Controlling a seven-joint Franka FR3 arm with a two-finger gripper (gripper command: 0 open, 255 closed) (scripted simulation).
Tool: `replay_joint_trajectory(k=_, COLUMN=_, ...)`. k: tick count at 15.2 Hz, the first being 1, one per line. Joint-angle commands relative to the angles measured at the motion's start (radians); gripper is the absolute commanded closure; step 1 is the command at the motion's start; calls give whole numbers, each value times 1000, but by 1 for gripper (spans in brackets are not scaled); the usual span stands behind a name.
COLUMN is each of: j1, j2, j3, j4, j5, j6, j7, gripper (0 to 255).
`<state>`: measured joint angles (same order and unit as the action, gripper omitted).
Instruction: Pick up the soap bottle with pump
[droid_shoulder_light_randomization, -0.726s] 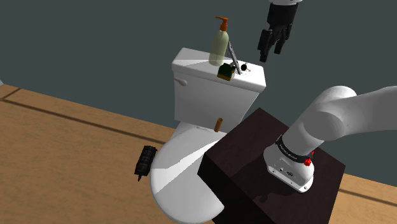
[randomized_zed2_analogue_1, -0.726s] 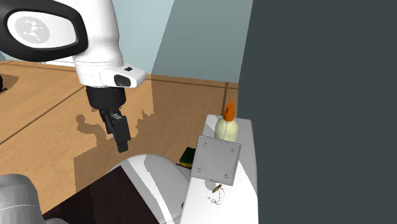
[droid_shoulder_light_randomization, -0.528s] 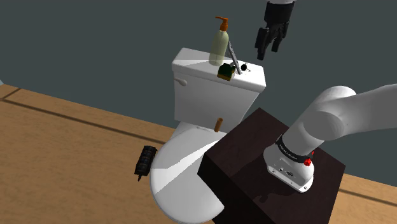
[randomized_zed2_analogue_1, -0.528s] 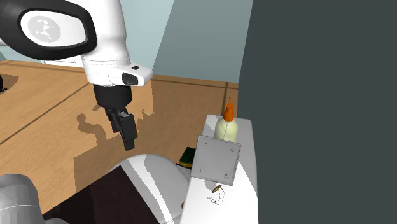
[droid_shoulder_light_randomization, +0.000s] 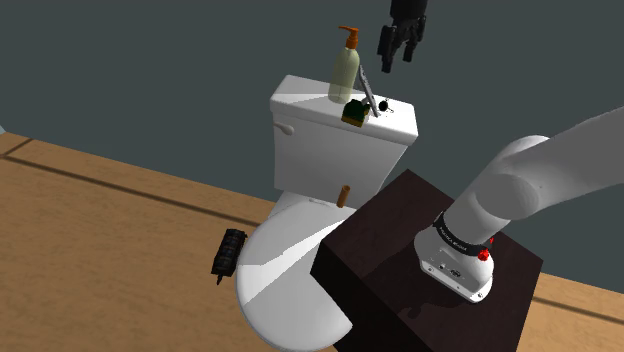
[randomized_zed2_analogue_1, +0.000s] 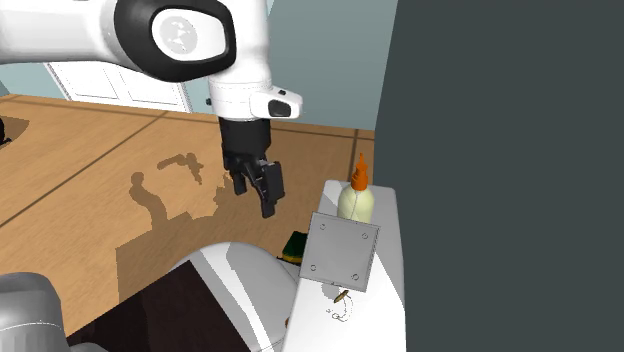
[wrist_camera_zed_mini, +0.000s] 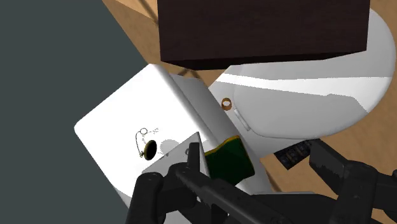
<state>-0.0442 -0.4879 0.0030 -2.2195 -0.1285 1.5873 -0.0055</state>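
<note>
The soap bottle (droid_shoulder_light_randomization: 344, 74) is pale green with an orange pump and stands upright at the back of the white toilet tank lid (droid_shoulder_light_randomization: 300, 100). In the second exterior view the soap bottle (randomized_zed2_analogue_1: 357, 201) stands behind a grey square plate (randomized_zed2_analogue_1: 340, 250). My black gripper (droid_shoulder_light_randomization: 392, 52) hangs open in the air, above the lid and to the shoulder view's right of the bottle, touching nothing. In the second exterior view the gripper (randomized_zed2_analogue_1: 264, 196) is to the left of the tank. From the wrist, the fingers (wrist_camera_zed_mini: 167, 196) stand apart over the tank lid (wrist_camera_zed_mini: 124, 121).
A dark green block (droid_shoulder_light_randomization: 354, 113) and the leaning grey plate (droid_shoulder_light_randomization: 368, 90) sit on the lid beside the bottle. The toilet bowl (droid_shoulder_light_randomization: 285, 270) and the dark stand (droid_shoulder_light_randomization: 400, 270) lie below. A black object (droid_shoulder_light_randomization: 228, 251) lies on the wooden floor. A dark wall is behind.
The gripper has risen and moved toward the shoulder view's left, closer to the bottle. It stays open. The bottle and the other things on the lid have not moved.
</note>
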Motion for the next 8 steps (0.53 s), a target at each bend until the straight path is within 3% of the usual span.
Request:
replay_joint_trajectory(k=1, j1=-6, j2=68, j3=-10, j4=64, j5=-13, j6=15, j7=-20, gripper=0)
replay_joint_trajectory(k=8, j1=-23, j2=312, j3=-40, j4=311, j5=-41, j6=51, j7=-87, gripper=0)
